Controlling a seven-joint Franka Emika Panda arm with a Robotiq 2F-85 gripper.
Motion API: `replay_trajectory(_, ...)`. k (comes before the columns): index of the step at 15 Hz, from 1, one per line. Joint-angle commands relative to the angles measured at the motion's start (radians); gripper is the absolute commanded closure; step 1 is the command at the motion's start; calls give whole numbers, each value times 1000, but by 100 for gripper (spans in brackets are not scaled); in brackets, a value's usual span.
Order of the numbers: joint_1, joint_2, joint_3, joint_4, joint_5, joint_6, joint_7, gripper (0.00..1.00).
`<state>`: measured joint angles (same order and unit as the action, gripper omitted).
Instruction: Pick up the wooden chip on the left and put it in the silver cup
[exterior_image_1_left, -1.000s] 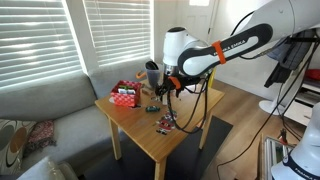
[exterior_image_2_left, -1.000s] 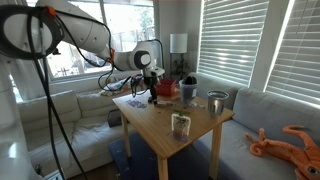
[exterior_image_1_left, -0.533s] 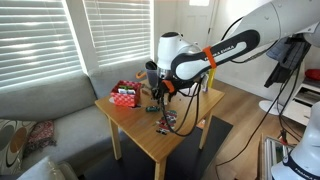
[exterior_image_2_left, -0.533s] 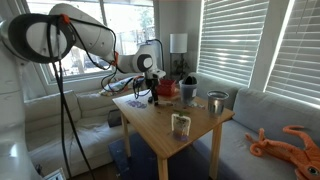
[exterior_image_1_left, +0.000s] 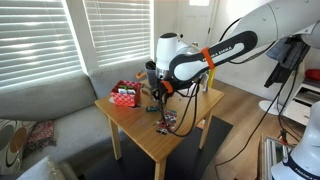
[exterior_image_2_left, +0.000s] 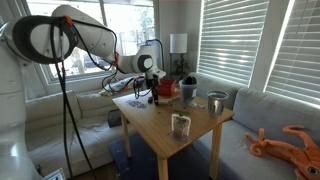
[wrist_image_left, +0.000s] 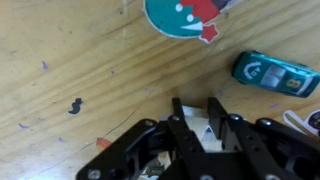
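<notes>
In the wrist view my gripper (wrist_image_left: 197, 120) is low over the wooden table (wrist_image_left: 90, 60), its two dark fingers closed on a pale flat wooden chip (wrist_image_left: 198, 131); most of the chip is hidden by the fingers. Both exterior views show the gripper (exterior_image_1_left: 158, 97) (exterior_image_2_left: 152, 95) down at the tabletop near the far side of the table. The silver cup (exterior_image_2_left: 216, 103) stands upright at the table's edge, well apart from the gripper, with a dark cup (exterior_image_2_left: 188, 93) between them.
A teal toy car (wrist_image_left: 275, 72) and a teal and red round piece (wrist_image_left: 185, 15) lie just beyond the fingers. A red box (exterior_image_1_left: 125, 96) sits at the table's back corner. A glass jar (exterior_image_2_left: 181, 125) stands near the front edge. A grey sofa (exterior_image_1_left: 45, 110) flanks the table.
The arm came down toward the table. The fingers have closed in on the wooden chip.
</notes>
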<state>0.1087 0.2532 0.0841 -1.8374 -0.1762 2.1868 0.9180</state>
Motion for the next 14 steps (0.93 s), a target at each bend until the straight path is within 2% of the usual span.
replay_trajectory(1,20,-35,-14,-12,40,7,-10,92)
replay_trajectory(5,24,-116,-6,-46,45,10,-41,92)
replay_trajectory(10,23,-179,-4,-70,35,18,-17,92)
replay_trajectory(13,20,-249,-10,-118,-25,25,32,92)
replay_trajectory(14,13,-277,-6,-144,-6,32,-21,92)
